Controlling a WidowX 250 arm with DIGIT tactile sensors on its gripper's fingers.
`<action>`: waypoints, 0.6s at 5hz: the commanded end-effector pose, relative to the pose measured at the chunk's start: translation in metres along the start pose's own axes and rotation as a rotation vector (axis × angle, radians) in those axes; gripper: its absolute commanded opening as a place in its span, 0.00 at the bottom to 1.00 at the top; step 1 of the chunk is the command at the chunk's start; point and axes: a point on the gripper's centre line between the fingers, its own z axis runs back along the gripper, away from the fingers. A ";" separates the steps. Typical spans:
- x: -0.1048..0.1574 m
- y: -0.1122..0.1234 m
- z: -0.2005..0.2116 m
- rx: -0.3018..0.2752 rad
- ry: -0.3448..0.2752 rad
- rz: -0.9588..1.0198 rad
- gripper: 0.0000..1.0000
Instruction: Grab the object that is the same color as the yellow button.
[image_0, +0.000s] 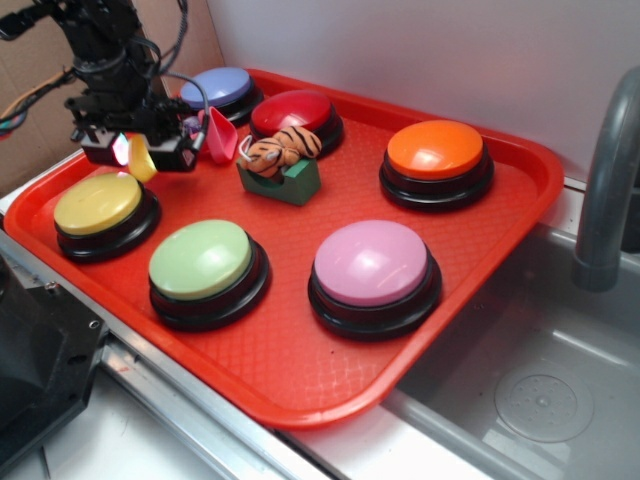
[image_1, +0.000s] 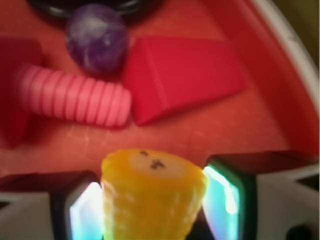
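Red tray (image_0: 480, 290) is carrying six dome buttons; above its back-left corner the gripper (image_0: 138, 152) is clamping the yellow corn toy (image_1: 152, 197) between its fingers, hanging just behind the yellow button (image_0: 98, 203).

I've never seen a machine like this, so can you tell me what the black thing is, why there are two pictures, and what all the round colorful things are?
The black thing is a robot arm. At its end is a gripper, like two fingers that pinch. One picture is taken from the side, looking at the whole red tray. The other comes from a little camera on the arm's wrist, so you look down past the gripper.

On the tray sit big round buttons: a yellow button, green, pink, orange, red and blue. There is also a small tiger toy on a green block.

The gripper is pinching a little yellow toy corn, the same color as the yellow button. In the wrist picture you also see a pink ribbed toy, a red wedge and a purple ball.
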 end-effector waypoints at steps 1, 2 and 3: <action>0.004 -0.037 0.074 -0.130 -0.057 -0.265 0.00; -0.010 -0.064 0.092 -0.153 -0.031 -0.369 0.00; -0.030 -0.090 0.106 -0.159 0.002 -0.467 0.00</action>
